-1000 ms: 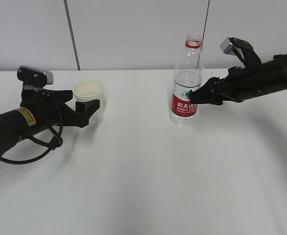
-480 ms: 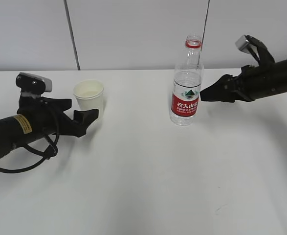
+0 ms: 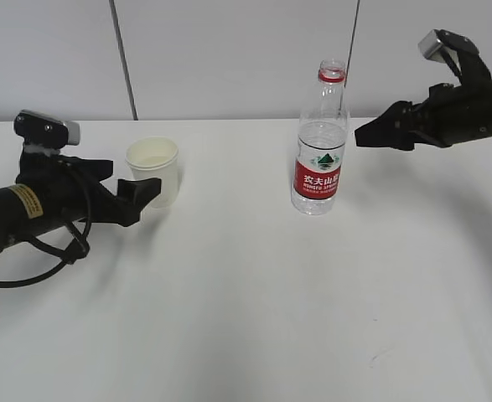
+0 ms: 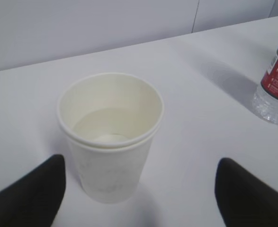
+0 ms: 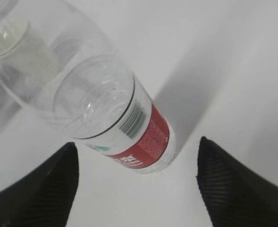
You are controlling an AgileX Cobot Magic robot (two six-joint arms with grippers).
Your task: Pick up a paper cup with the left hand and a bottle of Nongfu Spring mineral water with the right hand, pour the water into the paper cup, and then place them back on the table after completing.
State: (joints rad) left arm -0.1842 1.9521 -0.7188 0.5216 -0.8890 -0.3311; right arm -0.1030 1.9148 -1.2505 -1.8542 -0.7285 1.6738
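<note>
The white paper cup (image 3: 153, 172) stands upright on the white table (image 3: 246, 301) at the left, with a little clear liquid in it (image 4: 105, 126). My left gripper (image 3: 132, 182) is open just left of the cup and does not touch it; in the left wrist view the cup (image 4: 110, 156) stands ahead of the spread fingertips (image 4: 32, 189). The uncapped Nongfu Spring bottle (image 3: 319, 151) with its red label stands upright at centre right, part full of clear water. My right gripper (image 3: 365, 134) is open and empty to its right, clear of the bottle (image 5: 105, 109).
A grey panelled wall (image 3: 229, 59) runs behind the table's far edge. The bottle's base also shows at the right edge of the left wrist view (image 4: 273, 94). Black cables (image 3: 53, 260) loop under the left arm.
Both arms have drawn back. The left gripper moved left away from the cup. The right gripper moved right and upward away from the bottle. Cup and bottle have stayed put.
</note>
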